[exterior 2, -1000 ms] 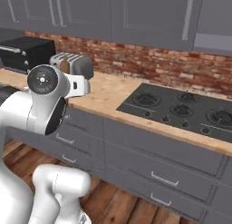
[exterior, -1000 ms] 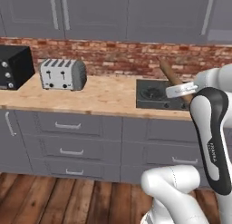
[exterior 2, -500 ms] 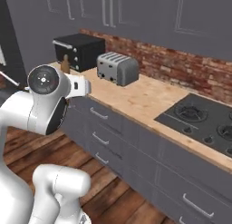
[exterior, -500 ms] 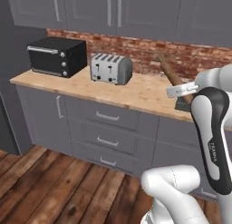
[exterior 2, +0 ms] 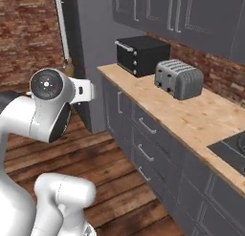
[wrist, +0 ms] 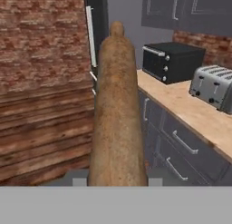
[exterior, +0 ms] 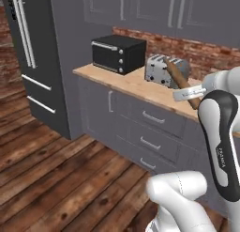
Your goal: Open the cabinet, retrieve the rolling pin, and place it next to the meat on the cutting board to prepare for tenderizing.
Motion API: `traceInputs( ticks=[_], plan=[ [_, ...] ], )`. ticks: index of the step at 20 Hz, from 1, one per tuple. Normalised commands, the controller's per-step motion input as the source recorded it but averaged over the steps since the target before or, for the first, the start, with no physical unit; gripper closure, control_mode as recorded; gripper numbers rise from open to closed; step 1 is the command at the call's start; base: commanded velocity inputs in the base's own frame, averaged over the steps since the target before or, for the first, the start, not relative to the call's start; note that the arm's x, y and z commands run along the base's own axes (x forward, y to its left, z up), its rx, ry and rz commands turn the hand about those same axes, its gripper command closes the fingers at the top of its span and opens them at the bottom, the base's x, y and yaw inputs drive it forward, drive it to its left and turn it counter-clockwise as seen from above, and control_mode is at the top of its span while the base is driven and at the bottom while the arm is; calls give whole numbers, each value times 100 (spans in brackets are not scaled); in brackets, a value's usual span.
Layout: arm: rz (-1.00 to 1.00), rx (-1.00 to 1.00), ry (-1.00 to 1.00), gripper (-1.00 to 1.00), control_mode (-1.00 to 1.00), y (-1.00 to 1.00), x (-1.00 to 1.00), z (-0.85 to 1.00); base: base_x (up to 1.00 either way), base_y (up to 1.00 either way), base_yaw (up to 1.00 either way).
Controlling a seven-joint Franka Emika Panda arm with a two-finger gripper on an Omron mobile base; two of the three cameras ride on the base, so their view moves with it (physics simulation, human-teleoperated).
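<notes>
Between the gripper's [wrist: 117, 182] two fingers sat the rolling pin [wrist: 117, 123], clamped at its near end and running straight out along the hand's line of sight (the hand view looked right down its length). The jaws were closed on it — it was carried in the air, clear of the counter [exterior: 140, 88].

It was a long brown wooden cylinder with a mottled grain, narrowing to a small rounded knob at the far end. From the left base view the rolling pin [exterior: 180, 77] slanted up and to the left from the gripper [exterior: 192, 94], its upper end crossing in front of the silver toaster [exterior: 161, 69].

That left base view gave the pin from the side, with the black toaster oven [exterior: 118, 53] to the left of the toaster and a tall dark fridge [exterior: 33, 62] further left. The right base view showed the counter [exterior 2: 191, 115] from the other side — the toaster [exterior 2: 179, 78], the toaster oven [exterior 2: 141, 53], a corner of a black hob [exterior 2: 232, 149], and just the tip of the rolling pin [exterior 2: 68, 68] beyond the arm. Grey upper cabinet doors [exterior 2: 167, 13] hung shut above the counter.
</notes>
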Motion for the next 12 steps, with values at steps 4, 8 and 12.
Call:
traceInputs(
  ticks=[4,8,12],
  plan=[
    [0,0,0,100,100,0,0,0,0,26,58],
    [0,0,0,100,100,0,0,0,0,25,59],
    [0,0,0,100,100,0,0,0,0,26,62]
  ],
)
